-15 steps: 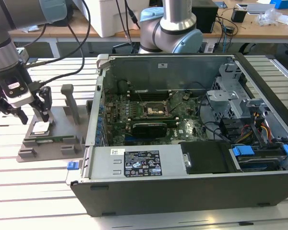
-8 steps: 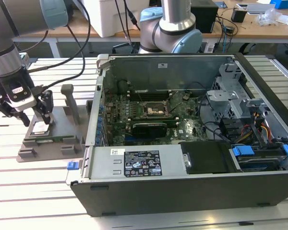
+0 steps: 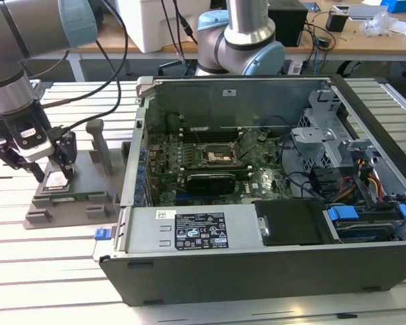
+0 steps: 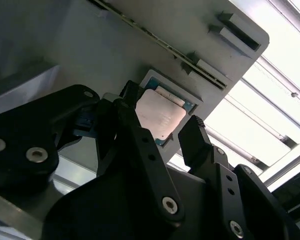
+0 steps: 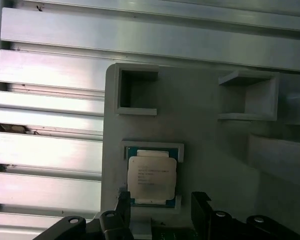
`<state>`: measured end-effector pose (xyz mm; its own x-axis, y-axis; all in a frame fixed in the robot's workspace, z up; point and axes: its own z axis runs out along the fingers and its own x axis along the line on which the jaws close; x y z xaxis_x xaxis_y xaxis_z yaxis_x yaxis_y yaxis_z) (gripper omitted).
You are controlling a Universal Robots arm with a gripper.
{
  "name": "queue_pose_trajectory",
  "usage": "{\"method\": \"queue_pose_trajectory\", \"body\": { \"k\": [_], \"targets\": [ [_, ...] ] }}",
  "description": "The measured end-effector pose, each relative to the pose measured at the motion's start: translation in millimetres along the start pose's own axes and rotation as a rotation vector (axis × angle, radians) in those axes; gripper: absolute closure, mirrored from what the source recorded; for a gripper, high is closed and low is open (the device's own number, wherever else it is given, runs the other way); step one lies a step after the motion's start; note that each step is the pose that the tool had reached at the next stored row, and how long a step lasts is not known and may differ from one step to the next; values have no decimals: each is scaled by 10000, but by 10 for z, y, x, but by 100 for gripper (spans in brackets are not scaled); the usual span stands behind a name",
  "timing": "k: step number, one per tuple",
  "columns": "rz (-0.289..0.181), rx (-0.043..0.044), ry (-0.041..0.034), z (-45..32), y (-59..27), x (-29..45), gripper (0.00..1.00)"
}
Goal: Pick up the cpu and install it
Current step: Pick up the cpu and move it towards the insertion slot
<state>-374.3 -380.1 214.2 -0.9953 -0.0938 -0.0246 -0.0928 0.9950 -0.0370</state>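
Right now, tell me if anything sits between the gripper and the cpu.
Nothing visible does. The open gripper hangs just above the cpu, one prong to either side, and the chip's metal top lies bare in its grey holder.

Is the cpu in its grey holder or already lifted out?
In: the cpu lies flat in the grey holder's recess, the open claw straddling it.

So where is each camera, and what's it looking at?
Exterior view: off the arm, looking down at the open computer case and the gripper over a grey holder.
First wrist view: on the arm, above the cpu; fingertips show.
Second wrist view: on the arm, looking along black fingers.
Both wrist views share the cpu.
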Motion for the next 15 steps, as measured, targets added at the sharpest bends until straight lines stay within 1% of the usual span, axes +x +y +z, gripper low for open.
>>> {"method": "queue_pose_trajectory", "body": {
  "k": [3,7,15],
  "targets": [
    [-16,0,-1,38,28,20,40],
    [-17,-1,-2,66,56,20,40],
    [-18,0,0,133,62,21,40]
  ]
}}
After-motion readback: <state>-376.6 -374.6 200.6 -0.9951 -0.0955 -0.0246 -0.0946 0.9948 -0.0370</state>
